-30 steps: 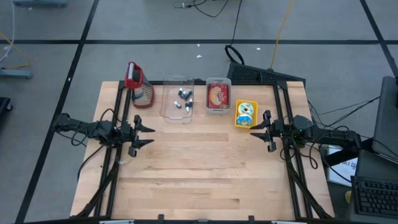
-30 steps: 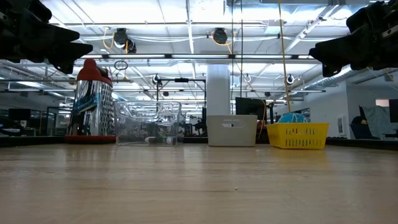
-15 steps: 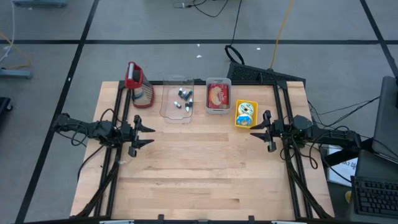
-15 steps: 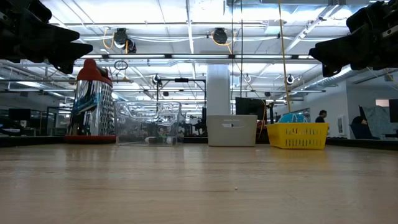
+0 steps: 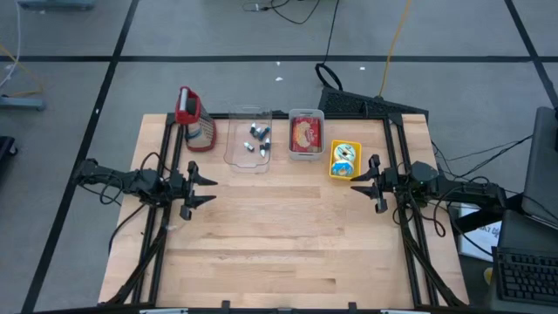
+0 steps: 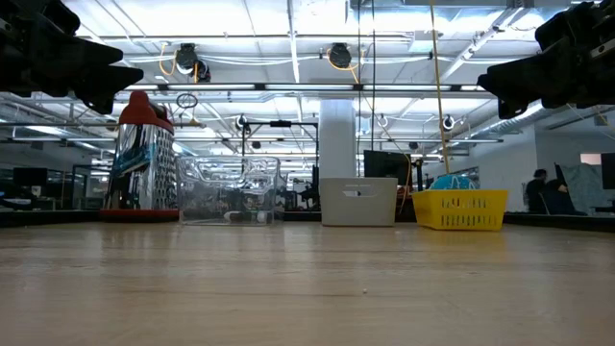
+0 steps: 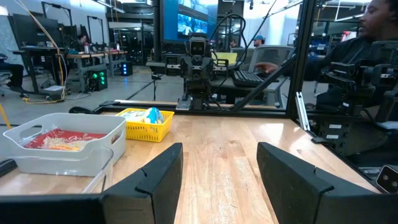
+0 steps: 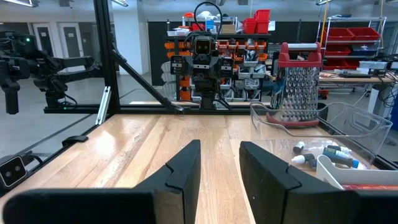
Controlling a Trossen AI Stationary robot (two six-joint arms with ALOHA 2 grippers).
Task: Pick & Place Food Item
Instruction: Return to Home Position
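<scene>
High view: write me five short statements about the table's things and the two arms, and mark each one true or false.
1. The small bottles lie inside the clear bin. True.
2. The grater stands between the clear bin and the white tub. False: it stands at the end of the row on the left arm's side, next to the clear bin.
3. The left arm has its jaws shut on a bottle. False: its jaws are open and empty.
4. Of the things in the row, the yellow basket is nearest the right arm. True.
5. The right arm's jaws are open and hold nothing. True.
</scene>
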